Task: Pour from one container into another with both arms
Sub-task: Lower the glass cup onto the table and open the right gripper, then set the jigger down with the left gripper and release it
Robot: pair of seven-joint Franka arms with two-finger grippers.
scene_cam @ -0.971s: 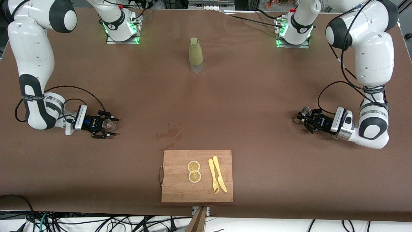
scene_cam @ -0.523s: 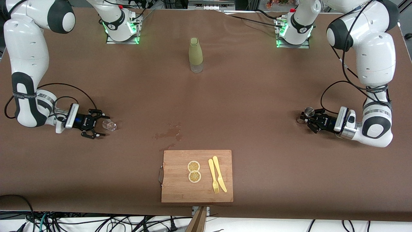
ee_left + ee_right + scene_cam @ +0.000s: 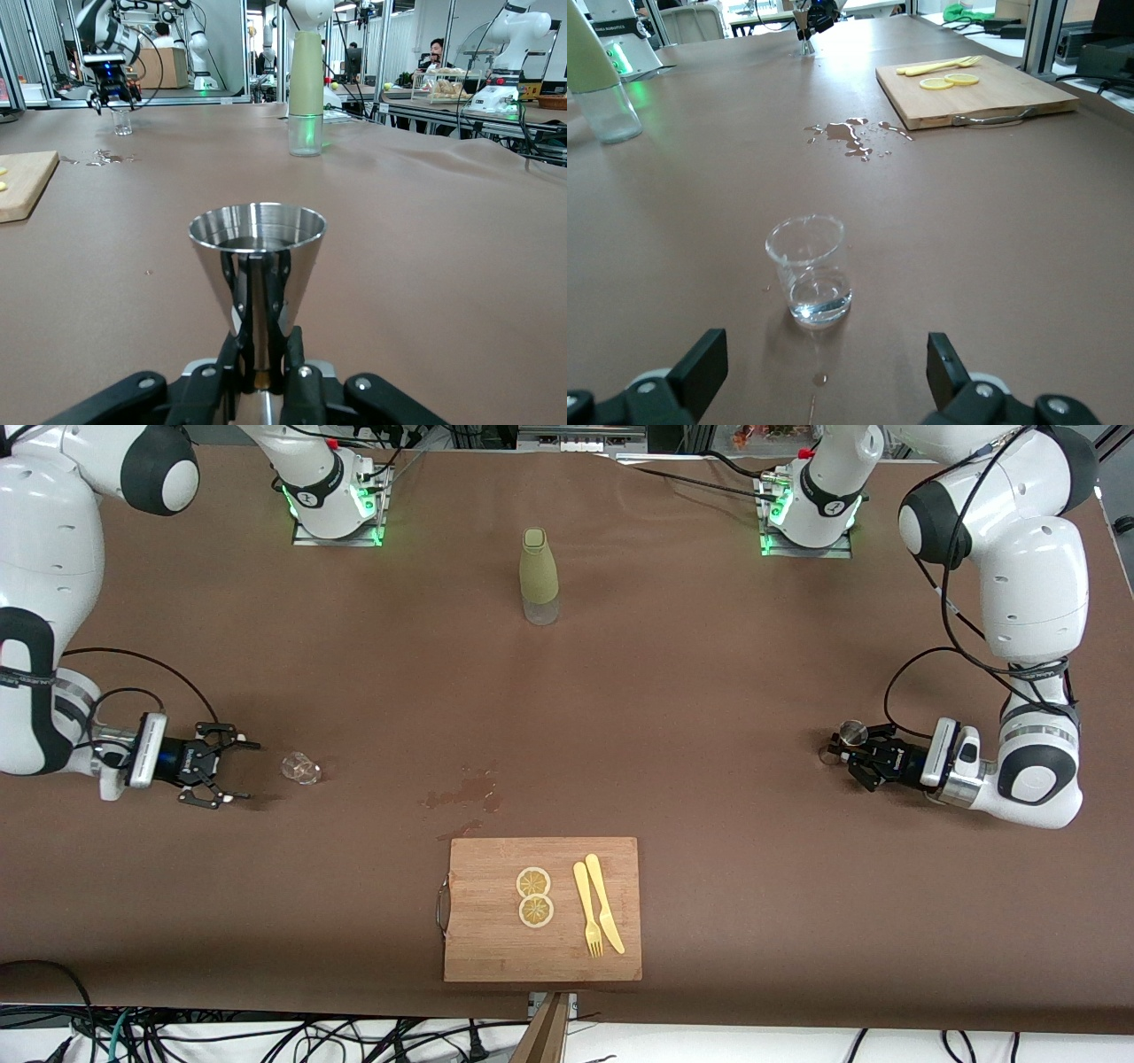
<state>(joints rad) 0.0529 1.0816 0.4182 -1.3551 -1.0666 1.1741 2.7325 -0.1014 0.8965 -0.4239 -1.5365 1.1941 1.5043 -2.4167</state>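
Tipping looks like the real risk: the left gripper (image 3: 852, 755) is clamped on the metal cup (image 3: 257, 252) at its narrow base near the left arm's end. Right gripper (image 3: 232, 771) sits spread wide beside the glass (image 3: 301, 768), so a careless re-approach could knock it over.

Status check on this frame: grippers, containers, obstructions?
Right gripper open, clear of glass. Left gripper shut on steel cup. Spill between them; nothing blocking.
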